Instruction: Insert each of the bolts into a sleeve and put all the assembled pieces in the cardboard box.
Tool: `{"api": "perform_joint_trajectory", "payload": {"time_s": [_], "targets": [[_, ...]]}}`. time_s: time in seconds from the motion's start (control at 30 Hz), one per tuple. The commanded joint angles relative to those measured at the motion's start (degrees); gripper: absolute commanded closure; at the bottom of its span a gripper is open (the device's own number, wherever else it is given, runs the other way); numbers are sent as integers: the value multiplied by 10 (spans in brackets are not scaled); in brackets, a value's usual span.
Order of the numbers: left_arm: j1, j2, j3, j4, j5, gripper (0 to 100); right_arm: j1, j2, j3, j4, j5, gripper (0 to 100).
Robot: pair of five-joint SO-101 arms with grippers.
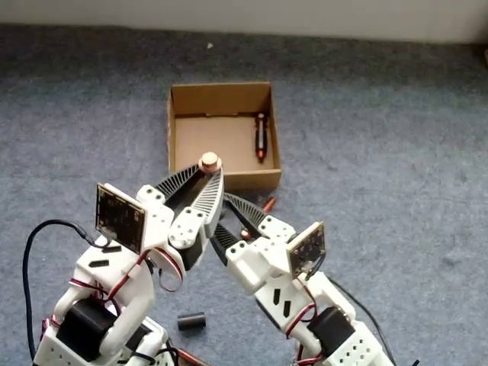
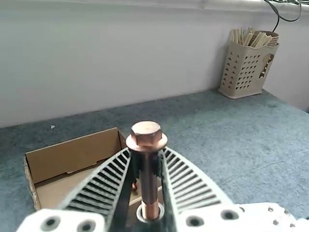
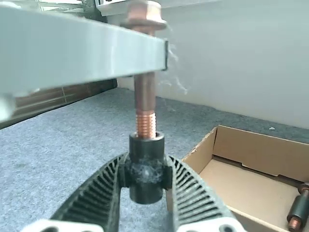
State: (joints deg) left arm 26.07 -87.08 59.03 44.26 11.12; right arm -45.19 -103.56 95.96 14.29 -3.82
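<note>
- The bolt (image 2: 147, 136) is clamped by its shank between the jaws of the left gripper (image 2: 146, 151). It is held upright, head uppermost, above the carpet just in front of the near wall of the cardboard box (image 1: 248, 181).
- The sleeve (image 3: 146, 145), black and upright, is pinched from both sides by the right gripper (image 3: 146, 166), directly beneath the bolt. The bolt's threaded end is met by the sleeve's mouth; the tip is inside.
- The open-topped box is set on the floor beyond both grippers. One assembled piece (image 1: 261, 137) is laid inside it, along the wall on the right of the high view.
- A loose bolt (image 1: 268, 203) is seen on the carpet just outside the box's near wall. A spare sleeve (image 1: 192, 321) is left lying between the two arm bases, well apart from the box.
- The working surface is covered throughout by a grey-blue, short-piled carpet (image 1: 396, 152).
- The carpet is bounded behind the box by a plain white wall (image 2: 120, 58).
- A beige perforated basket (image 2: 247, 65), filled with pale wooden sticks, is stood against that wall, well off to one side of the box.
- A dark cable (image 2: 285, 14) is hung down the wall above the basket.
</note>
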Motion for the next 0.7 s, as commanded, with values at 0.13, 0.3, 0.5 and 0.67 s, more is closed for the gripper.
{"api": "perform_joint_trajectory", "payload": {"time_s": [0.13, 0.3, 0.5, 0.67], "targets": [[2, -3, 35, 7, -18, 954, 13, -15, 88, -17, 6, 993], [0, -3, 58, 9, -18, 789, 13, -15, 88, -16, 6, 993], [-49, -3, 54, 10, -6, 780, 16, -15, 88, -15, 6, 993], [-89, -4, 23, 21, -7, 780, 16, -13, 88, -3, 6, 993]]}}
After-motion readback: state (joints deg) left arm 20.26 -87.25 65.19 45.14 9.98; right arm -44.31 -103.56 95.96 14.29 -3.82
